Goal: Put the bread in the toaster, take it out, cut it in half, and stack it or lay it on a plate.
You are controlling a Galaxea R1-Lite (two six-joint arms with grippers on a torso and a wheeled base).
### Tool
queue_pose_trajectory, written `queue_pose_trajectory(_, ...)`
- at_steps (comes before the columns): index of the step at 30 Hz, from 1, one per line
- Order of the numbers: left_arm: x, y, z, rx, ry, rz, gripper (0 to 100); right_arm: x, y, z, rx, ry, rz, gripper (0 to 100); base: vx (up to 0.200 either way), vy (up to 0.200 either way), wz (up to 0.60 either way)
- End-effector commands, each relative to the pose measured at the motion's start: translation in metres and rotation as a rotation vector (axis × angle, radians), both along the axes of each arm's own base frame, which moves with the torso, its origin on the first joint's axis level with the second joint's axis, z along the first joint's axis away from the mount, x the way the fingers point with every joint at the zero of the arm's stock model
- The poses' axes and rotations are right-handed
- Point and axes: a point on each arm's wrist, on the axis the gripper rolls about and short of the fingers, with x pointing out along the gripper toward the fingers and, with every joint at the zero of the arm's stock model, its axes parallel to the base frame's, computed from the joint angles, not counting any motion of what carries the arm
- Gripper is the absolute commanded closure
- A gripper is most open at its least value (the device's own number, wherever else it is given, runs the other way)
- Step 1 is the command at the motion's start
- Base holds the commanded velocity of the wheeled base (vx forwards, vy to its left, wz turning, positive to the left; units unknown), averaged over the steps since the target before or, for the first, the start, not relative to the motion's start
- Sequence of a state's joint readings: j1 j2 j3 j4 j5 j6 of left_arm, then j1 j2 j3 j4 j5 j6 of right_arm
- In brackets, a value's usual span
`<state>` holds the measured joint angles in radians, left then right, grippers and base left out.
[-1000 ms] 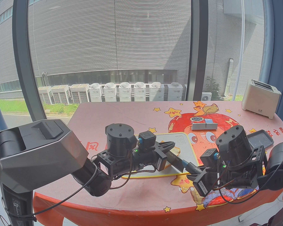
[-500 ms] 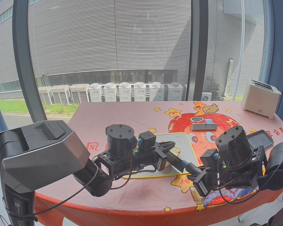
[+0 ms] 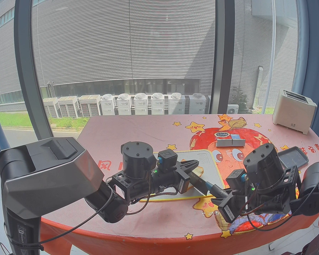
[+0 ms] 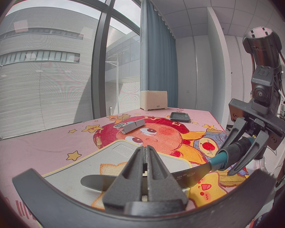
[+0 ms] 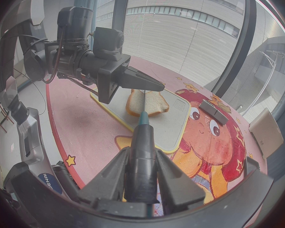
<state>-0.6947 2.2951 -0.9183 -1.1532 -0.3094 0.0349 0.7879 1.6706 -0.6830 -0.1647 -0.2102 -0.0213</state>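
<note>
The bread [image 5: 147, 102] lies flat on the cutting board [image 5: 172, 129], right under the fingertips of the left hand [image 4: 145, 151], which is clenched with its fingers pressed together. The knife [image 4: 193, 175] crosses the slice beneath that hand, blade on edge; the right hand [image 5: 142, 151] grasps its dark handle just off the board. Beyond the right hand, on the tabletop [image 3: 141, 131], sit a dark plate [image 3: 292, 156] and, farther off, the toaster [image 3: 294, 111].

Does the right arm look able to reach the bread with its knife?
Probably yes: the right gripper grips the knife, whose blade lies across the bread; the left gripper hovers close by.
</note>
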Motion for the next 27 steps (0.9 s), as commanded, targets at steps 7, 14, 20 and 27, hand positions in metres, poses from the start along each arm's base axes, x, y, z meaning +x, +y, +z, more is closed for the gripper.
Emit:
queue_pose_trajectory(7, 0.000, -0.002, -0.011, 0.021, 0.025, -0.004, 100, 0.000, 0.000, 0.000, -0.001, 0.001, 0.001, 100, 0.000, 0.000, 0.00)
queue_pose_trajectory(14, 0.000, -0.002, -0.008, 0.004, 0.005, -0.004, 100, 0.000, 0.000, 0.000, 0.001, 0.000, 0.000, 100, 0.000, 0.000, 0.00)
queue_pose_trajectory(20, 0.001, -0.001, 0.009, -0.061, -0.036, 0.004, 100, 0.000, -0.001, 0.002, 0.012, -0.004, -0.004, 100, 0.000, 0.000, 0.00)
queue_pose_trajectory(27, -0.001, 0.003, 0.035, -0.124, -0.065, 0.014, 100, -0.001, 0.000, 0.001, 0.010, 0.000, -0.005, 100, 0.000, 0.000, 0.00)
